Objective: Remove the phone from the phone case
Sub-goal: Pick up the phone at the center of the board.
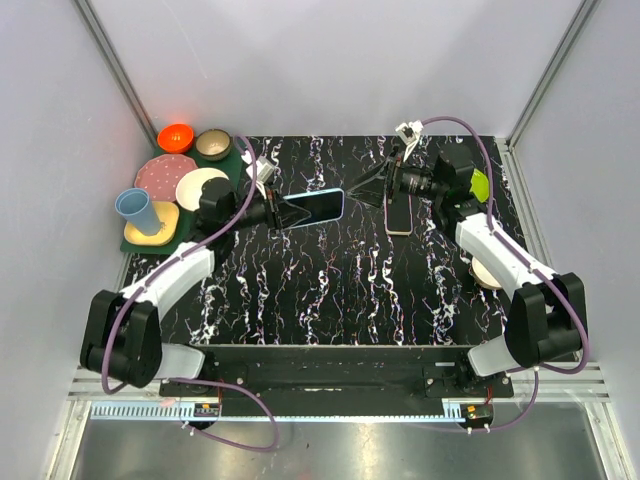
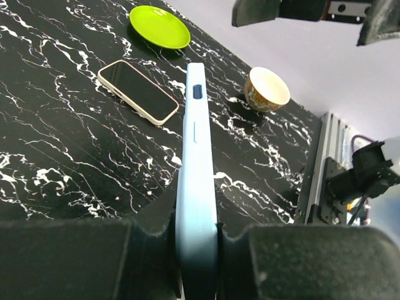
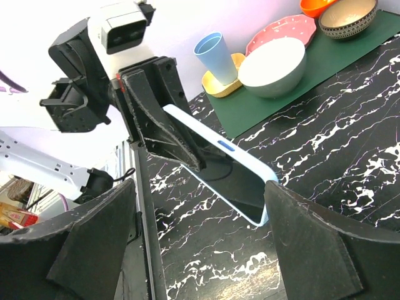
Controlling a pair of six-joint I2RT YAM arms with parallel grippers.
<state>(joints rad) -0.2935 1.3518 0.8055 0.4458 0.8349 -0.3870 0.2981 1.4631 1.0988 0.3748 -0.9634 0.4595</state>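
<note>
Left gripper [image 1: 284, 210] clamps one phone case [image 1: 320, 205]; one phone [image 1: 399, 215] lies apart.

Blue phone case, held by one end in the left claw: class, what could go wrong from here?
1. The left claw grips the blue phone case at one end only, the rest jutting free; a push from the open right claw might twist it or lever it loose.
2. A cream-edged phone lies on the table close by the right claw; a low sweep could knock it.
</note>
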